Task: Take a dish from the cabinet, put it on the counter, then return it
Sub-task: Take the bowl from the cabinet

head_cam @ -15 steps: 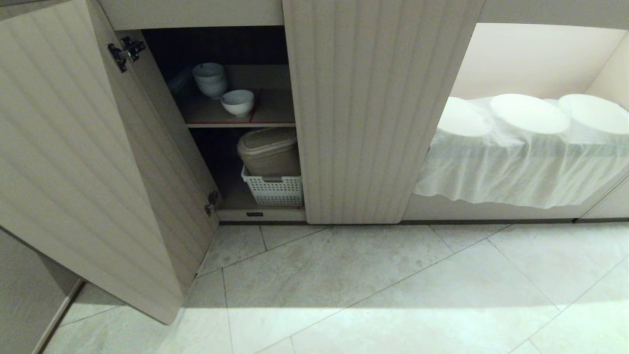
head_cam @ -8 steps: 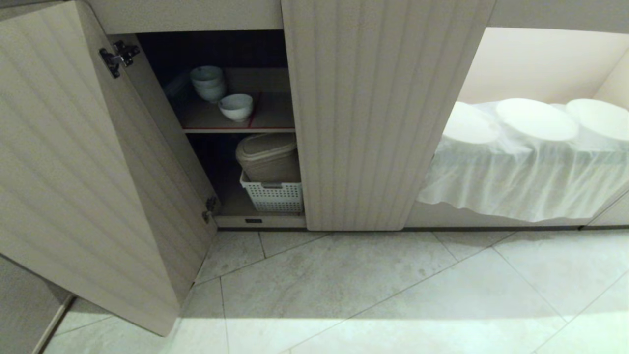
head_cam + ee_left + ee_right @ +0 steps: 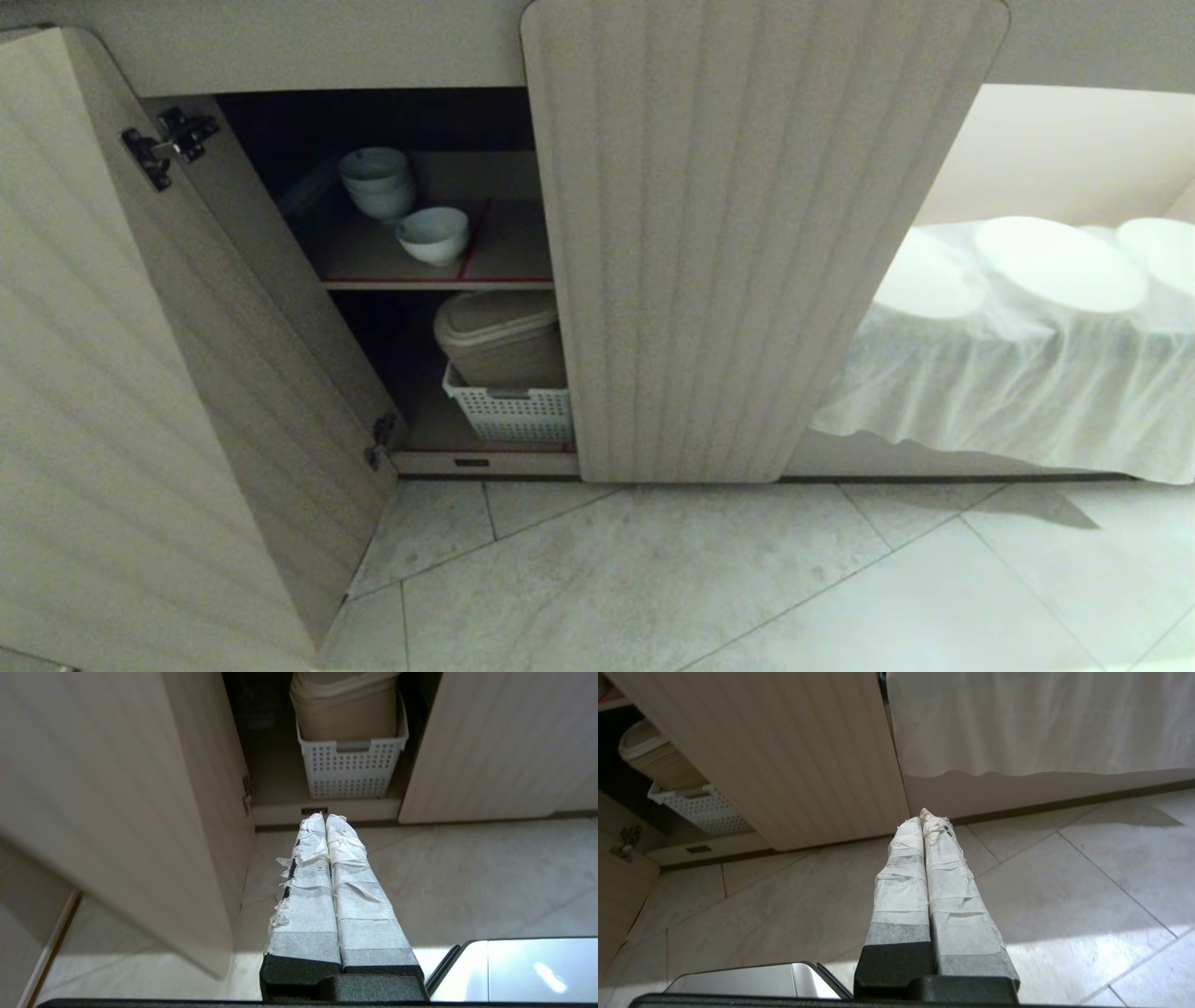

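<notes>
left gripper (image 3: 325, 817) & right gripper (image 3: 927, 816) both moving low, taped fingers pressed together, holding nothing.

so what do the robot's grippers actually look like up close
Both look alike. The left gripper and right gripper each have two long tapering jaws wrapped in wrinkled, fraying white tape, grey nearer the base, set in a black block mount. No cables or markings show.

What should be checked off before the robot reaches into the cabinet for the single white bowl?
1. Ribbed beige left cabinet door swung open: ok.
2. Small glossy white round bowl upright on the red-edged shelf: ok.
3. Bowl apart from the stack of pale grey-white nested bowls: cannot tell, they look very close.
4. Left pincer shut and empty, over the floor: not ok for grasping.
5. Right pincer shut, moving: ok.
</notes>
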Controlling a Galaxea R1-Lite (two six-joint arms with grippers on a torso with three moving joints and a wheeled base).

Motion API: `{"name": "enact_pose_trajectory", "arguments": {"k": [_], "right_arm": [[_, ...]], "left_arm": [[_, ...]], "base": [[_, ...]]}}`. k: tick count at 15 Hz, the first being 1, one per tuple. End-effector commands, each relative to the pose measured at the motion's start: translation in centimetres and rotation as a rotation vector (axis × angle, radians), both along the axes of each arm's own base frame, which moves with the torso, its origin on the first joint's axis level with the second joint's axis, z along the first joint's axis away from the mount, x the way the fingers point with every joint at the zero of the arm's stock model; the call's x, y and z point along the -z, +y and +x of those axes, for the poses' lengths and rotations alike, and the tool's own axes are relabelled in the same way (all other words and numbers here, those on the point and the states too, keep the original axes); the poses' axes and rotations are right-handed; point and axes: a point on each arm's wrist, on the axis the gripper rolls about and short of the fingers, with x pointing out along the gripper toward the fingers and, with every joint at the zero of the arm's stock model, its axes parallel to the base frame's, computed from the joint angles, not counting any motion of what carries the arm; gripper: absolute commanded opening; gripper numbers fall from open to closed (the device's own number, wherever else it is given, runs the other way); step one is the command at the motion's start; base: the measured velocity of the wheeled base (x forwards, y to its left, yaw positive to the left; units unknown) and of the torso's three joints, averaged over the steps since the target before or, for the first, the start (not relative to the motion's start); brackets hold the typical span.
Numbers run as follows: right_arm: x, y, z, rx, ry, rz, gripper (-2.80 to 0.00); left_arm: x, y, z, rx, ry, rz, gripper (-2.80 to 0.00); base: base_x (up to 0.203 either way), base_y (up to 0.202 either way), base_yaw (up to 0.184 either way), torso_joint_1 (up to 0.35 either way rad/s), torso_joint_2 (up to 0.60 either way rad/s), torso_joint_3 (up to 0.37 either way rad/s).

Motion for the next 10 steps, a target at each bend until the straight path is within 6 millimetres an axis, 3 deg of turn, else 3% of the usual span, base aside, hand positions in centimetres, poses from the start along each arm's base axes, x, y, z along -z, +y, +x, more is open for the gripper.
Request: {"name": "enact_pose_trajectory", "arguments": {"k": [1,10], "right_arm": [[0.01,0.0,0.0,0.0,0.0,0.002,-2.8],[0.01,0.0,0.0,0.0,0.0,0.002,-2.8]], "left_arm": [[0.0,0.0,0.01,0.0,0.001,0.0,-2.8],[0.0,0.0,0.01,0.0,0.001,0.0,-2.8]], "base": [[0.198,0.0,-0.001,0.005,0.0,0.0],[0.197,0.0,0.001,0.002,0.0,0.002]]}}
